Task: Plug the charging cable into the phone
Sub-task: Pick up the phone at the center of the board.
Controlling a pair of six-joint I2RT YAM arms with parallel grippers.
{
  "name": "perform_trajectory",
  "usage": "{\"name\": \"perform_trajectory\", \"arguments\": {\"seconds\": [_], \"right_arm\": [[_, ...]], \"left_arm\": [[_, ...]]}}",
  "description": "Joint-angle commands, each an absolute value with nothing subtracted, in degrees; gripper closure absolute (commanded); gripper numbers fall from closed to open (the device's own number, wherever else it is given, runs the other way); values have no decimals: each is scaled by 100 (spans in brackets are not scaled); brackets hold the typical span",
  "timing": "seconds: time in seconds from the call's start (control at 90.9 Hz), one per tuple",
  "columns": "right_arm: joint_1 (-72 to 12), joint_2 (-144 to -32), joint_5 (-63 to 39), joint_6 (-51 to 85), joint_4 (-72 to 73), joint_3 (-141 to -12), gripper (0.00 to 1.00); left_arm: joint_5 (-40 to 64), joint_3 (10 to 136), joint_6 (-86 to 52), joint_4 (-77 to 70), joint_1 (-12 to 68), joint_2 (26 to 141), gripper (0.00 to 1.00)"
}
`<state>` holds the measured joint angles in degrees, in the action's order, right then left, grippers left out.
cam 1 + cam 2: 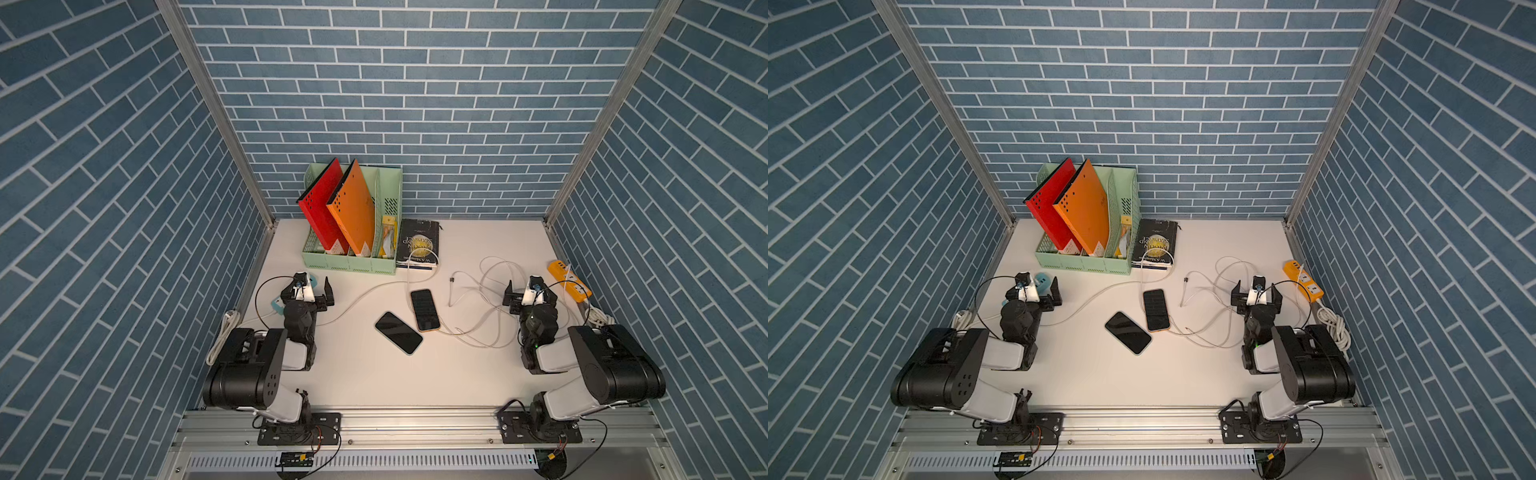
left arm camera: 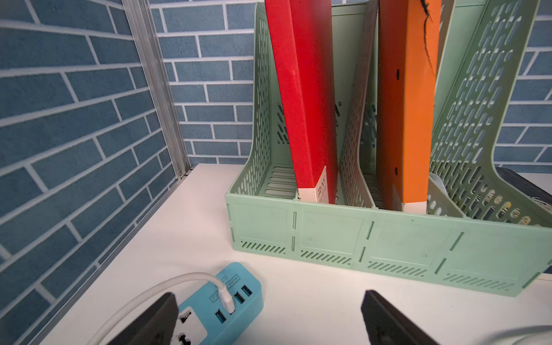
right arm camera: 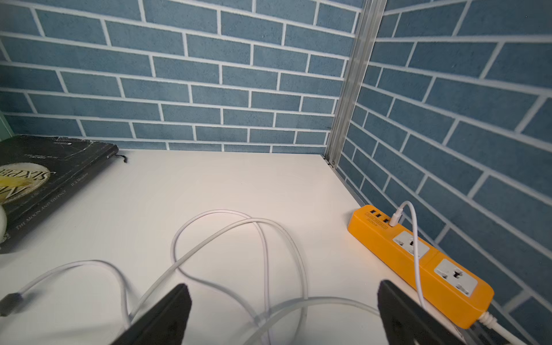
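White cable (image 3: 215,211) loops tangle by the right pincer (image 3: 283,285); it and the left pincer (image 2: 268,294) gape empty. Pulling the plug (image 1: 452,281) may, I think, snag and drag the orange-cased phone (image 1: 424,309).

The left arm (image 1: 249,374) and the right arm (image 1: 611,365) look the same. Each has fat, round black parts joined by smooth white shells. Each stands on a flat black plate (image 1: 328,432) with little silver screws, at the front edge of the worktop (image 1: 374,378). A thin black cable (image 1: 256,301) loops by each wrist. The left end effector (image 2: 268,300) and the right end effector (image 3: 283,286) have pointed black fingers (image 2: 385,319). A tiny green light (image 1: 536,345) glows on the right arm.
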<state>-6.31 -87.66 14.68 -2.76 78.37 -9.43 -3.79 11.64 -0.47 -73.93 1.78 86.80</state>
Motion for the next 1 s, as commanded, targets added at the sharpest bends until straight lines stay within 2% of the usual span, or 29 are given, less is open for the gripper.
{"name": "perform_trajectory", "arguments": {"seconds": [0.0,0.847,0.99], "right_arm": [[-606,-8774,1423,-132,7831,-1026,0],[-580,-8774,1439,-91,7805,-1045,0],[-537,-8773,1433,-33,7761,-1064,0]], "left_arm": [[-413,1183,0,-7390,202,8698,0],[-420,1184,-2,-7396,202,8696,0],[-1108,1069,-266,-7612,208,8614,0]]}}
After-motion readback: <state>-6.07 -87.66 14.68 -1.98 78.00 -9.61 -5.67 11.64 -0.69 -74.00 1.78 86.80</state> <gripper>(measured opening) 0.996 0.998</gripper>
